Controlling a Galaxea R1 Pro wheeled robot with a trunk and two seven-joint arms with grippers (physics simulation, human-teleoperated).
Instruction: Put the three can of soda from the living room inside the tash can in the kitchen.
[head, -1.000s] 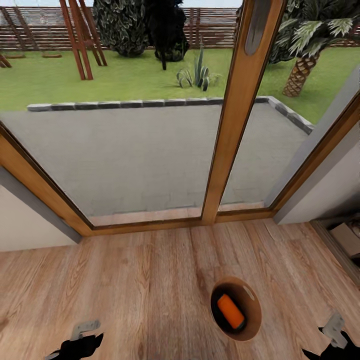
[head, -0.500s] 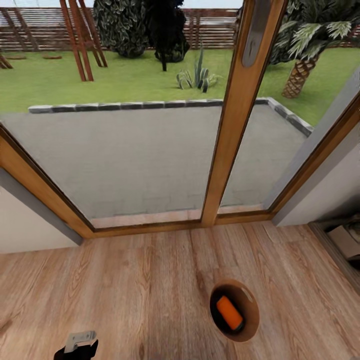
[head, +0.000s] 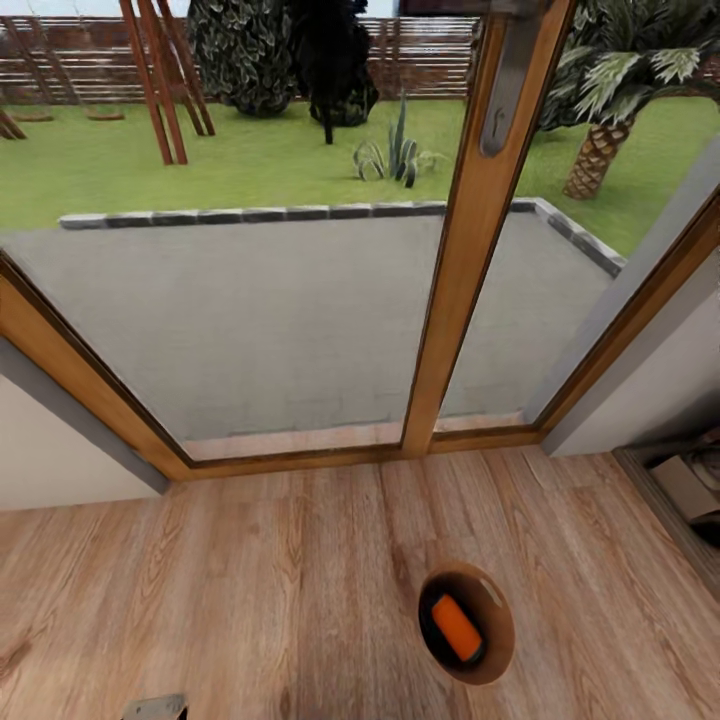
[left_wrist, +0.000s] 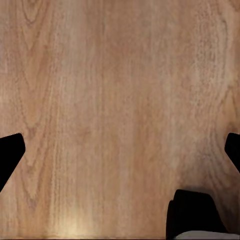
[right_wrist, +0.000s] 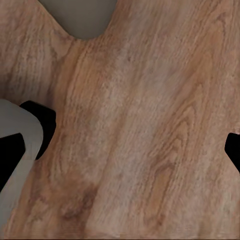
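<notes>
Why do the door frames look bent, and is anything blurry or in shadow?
Head view: wide-angle distortion splays the wooden door frame; daylight is even, and the bin holding the orange can stays sharp. Both wrist views: the floor grain looks soft, with black gripper fingers at the edges.

A round bin (head: 497, 640) stands on the wood plank floor (head: 250, 590), near and slightly right of centre. An orange can (head: 458, 629) lies on its side inside it. Beyond, wood-framed glass doors (head: 470, 250) look onto a grey patio (head: 270, 310), with lawn (head: 250, 160) and a palm (head: 610, 110) farther off.
</notes>
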